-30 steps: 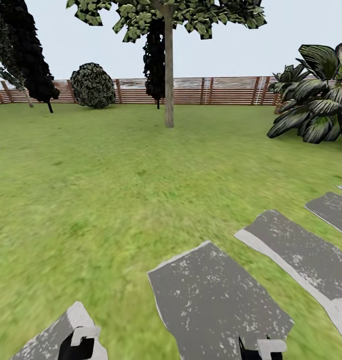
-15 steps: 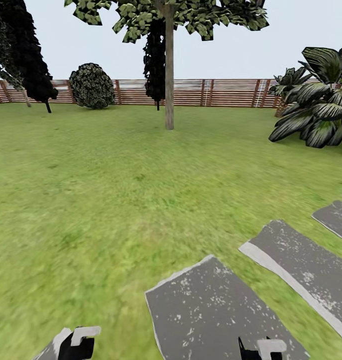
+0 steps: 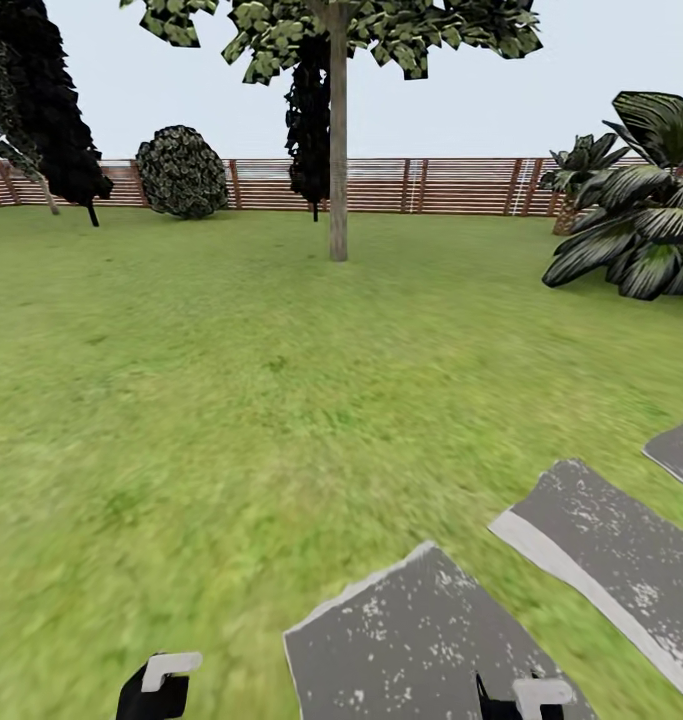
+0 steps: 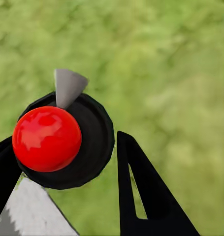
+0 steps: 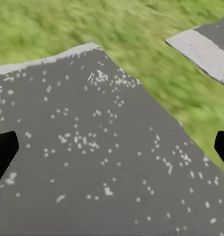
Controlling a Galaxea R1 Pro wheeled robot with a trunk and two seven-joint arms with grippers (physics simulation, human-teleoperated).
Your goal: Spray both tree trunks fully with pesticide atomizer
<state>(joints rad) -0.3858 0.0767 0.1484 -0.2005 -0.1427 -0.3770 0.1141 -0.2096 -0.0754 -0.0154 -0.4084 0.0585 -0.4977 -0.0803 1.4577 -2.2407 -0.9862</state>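
The pesticide atomizer [image 4: 87,147], a black round body with a glossy red knob and a grey nozzle, sits between the two black fingers of my left gripper [image 4: 62,142], which is shut on it above the grass. That left gripper [image 3: 159,686] also shows low in the head view. My right gripper [image 5: 114,142] is open with nothing between its fingers, hanging over a grey paving slab [image 5: 92,162]; it also appears as the right gripper [image 3: 521,700] in the head view. One tree [image 3: 331,30] stands far ahead on the lawn, its pale trunk [image 3: 338,160] bare and straight.
Grey paving slabs [image 3: 421,650] run from below me toward the right. A brown slat fence [image 3: 451,184] closes the far side. Dark bushy trees [image 3: 41,100], a round bush [image 3: 184,170] and a broad striped-leaf plant [image 3: 641,220] line it. Open grass [image 3: 231,400] lies between me and the trunk.
The whole head view has shifted: the slabs slide down and right and the lawn draws closer, so the camera has moved forward. Both grippers keep their places in the picture.
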